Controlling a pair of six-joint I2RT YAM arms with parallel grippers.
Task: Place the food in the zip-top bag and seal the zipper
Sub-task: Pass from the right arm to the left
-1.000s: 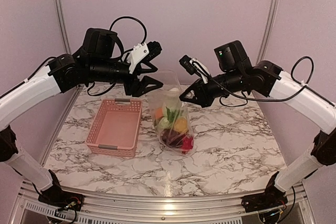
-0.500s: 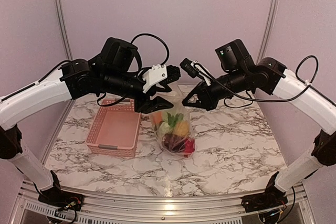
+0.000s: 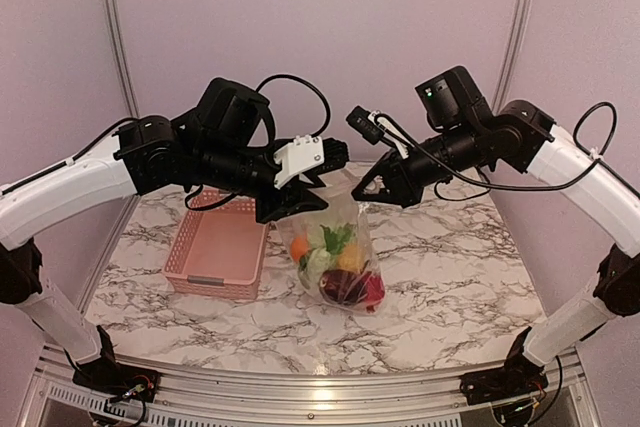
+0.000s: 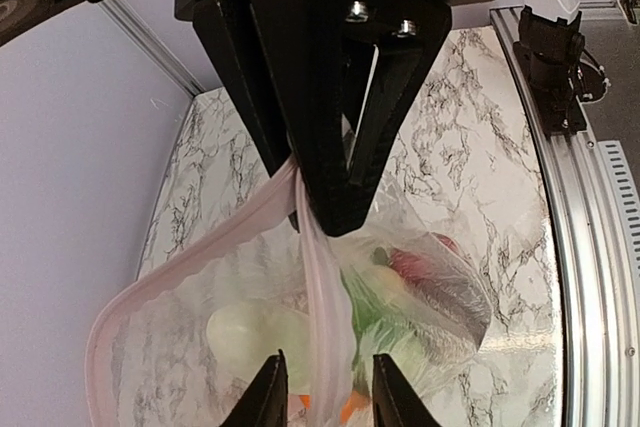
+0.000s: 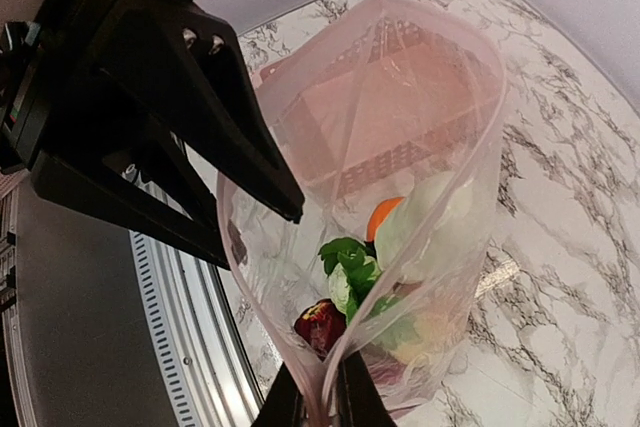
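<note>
The bag point(image 3: 338, 252) stands tall over the middle of the counter point(image 3: 450, 287), its top held up between the two arms. Whether its bottom rests on the marble cannot be told. The food point(image 3: 340, 269) sits heaped in the lower half: an orange point(image 3: 299, 246) on the left side, green leaves point(image 3: 335, 239) above a yellow piece point(image 3: 350, 259), a dark brown piece point(image 3: 338, 287) low down, and a red piece point(image 3: 372, 292) at the bottom right. From the right wrist a white radish point(image 5: 425, 212) also shows beside the orange.

The mouth gapes wide, and the zipper point(image 5: 495, 127) runs round it as an open loop with its two sides well apart.

The right gripper point(image 5: 318, 402) is clamped on the mouth edge, its fingers pressed together with the plastic between them. The left gripper point(image 4: 325, 392) is at the opposite side of the mouth. Its fingers are spread, and the zipper strip passes through the gap between them.

A pink basket point(image 3: 220, 242) lies just left of the bag, toward the counter's left edge.
</note>
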